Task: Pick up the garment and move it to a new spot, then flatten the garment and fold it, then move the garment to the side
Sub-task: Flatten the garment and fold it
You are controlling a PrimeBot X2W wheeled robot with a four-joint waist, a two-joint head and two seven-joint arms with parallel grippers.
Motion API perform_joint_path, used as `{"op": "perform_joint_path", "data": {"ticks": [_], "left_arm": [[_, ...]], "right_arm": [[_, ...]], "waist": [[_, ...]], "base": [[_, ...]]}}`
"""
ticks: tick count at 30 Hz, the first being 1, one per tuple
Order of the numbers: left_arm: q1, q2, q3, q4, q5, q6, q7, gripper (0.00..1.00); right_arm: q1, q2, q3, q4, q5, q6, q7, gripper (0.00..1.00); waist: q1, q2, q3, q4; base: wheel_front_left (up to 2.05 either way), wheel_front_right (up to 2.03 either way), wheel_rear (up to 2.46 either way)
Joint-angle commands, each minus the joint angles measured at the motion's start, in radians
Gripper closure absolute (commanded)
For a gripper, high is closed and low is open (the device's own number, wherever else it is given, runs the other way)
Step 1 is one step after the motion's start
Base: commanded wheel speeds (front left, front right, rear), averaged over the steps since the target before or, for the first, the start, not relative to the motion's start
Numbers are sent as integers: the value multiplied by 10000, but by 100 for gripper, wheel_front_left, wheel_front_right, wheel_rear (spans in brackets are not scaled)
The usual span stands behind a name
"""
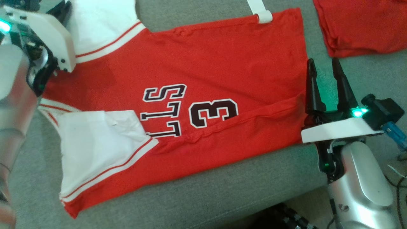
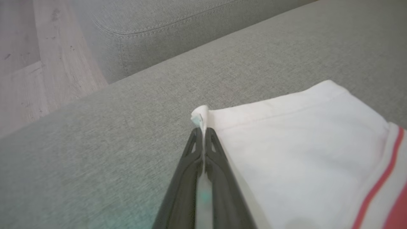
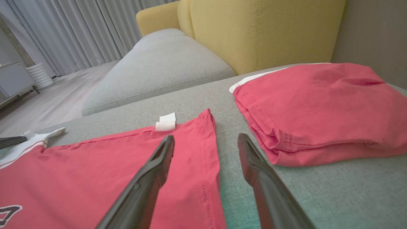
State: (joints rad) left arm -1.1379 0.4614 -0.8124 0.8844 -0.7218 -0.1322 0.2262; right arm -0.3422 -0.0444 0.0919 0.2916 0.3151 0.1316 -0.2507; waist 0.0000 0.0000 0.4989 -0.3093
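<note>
Where sleeve ends, bare sofa.

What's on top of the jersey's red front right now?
A white sleeve lies folded onto the jersey, overlapping the edge of the lettering. Any print beneath that sleeve is hidden.

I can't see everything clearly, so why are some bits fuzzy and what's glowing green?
Head view: the left arm near the camera is blurry and pale; a green lamp shines by the right hand. Left wrist view: the floor looks hazy, and green light tints the sofa beside the left hand, which pinches the garment. Right wrist view: sharp far off, its fingers soft.
</note>
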Motion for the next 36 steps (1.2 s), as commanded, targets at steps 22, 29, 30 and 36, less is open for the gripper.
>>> {"op": "perform_joint_path", "data": {"ticks": [22,29,30,36], "left_arm": [[1484,-460,-1011,-2613,-23,148,-3382,100],[2129,-133,-1226,-4263,-50,495,-2996,100],[2156,-74,-1230,-4448,-57,545,-2930,100],[2234,243,-1246,-5363,-43,838,-2582,100]], "right_arm": [[-1834,-123,-2528,77,-3290,-9,3431,0],[-2971,-427,-3731,2248,-4191,-9,4596,0],[-3094,-486,-3878,2560,-4380,-9,4701,0],[-3783,-686,-4388,4152,-5143,-9,4758,0]], "waist": [[0,0,-2226,2983],[0,0,-2085,3495],[0,0,-2058,3528],[0,0,-1861,3539]], "base": [[0,0,0],[0,0,0],[0,0,0],[0,0,0]]}}
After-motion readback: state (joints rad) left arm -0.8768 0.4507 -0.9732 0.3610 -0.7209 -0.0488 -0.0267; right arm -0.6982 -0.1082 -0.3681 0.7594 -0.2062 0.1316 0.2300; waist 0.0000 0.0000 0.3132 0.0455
